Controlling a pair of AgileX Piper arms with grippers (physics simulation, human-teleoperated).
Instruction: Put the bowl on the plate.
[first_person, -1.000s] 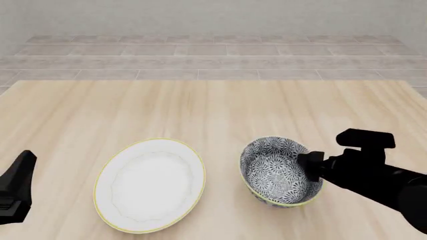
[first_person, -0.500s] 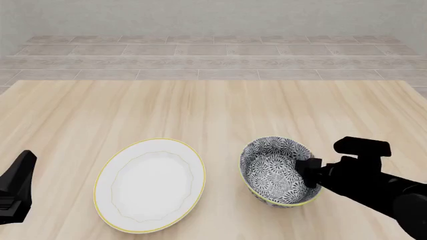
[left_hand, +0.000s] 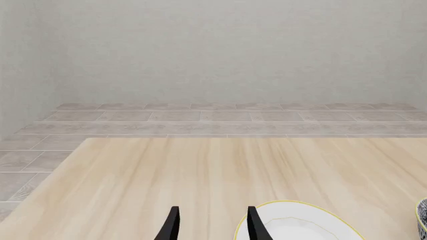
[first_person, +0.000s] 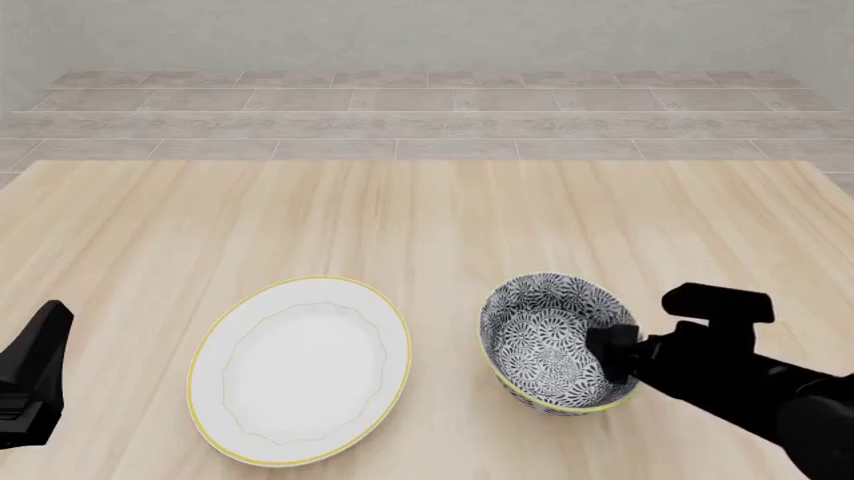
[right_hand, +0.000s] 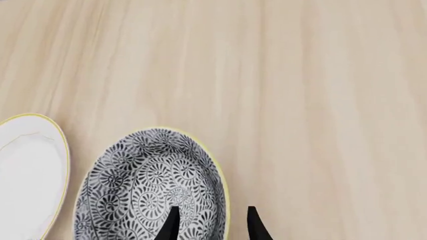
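Observation:
The bowl (first_person: 541, 335), blue-grey floral with a yellowish rim, stands upright on the table just right of the plate (first_person: 300, 370), a wide white dish with a gold rim. They lie close but apart. My right gripper (first_person: 603, 352) is open at the bowl's right rim. In the right wrist view its fingers (right_hand: 171, 224) straddle the rim of the bowl (right_hand: 147, 185), one inside and one outside, with the plate (right_hand: 27, 170) beside it. My left gripper (first_person: 51, 335) hovers open and empty left of the plate. The left wrist view shows its fingers (left_hand: 172, 226) beside the plate (left_hand: 300, 225).
The light wooden table (first_person: 427, 220) stretches far beyond both dishes. A tiled floor and a grey wall (first_person: 427, 40) lie behind its far edge. A sliver of the bowl (left_hand: 422, 220) shows at the border of the left wrist view.
My right arm has sunk a little and shifted left, bringing its fingers lower over the bowl's right rim. Bowl, plate and left arm have stayed put.

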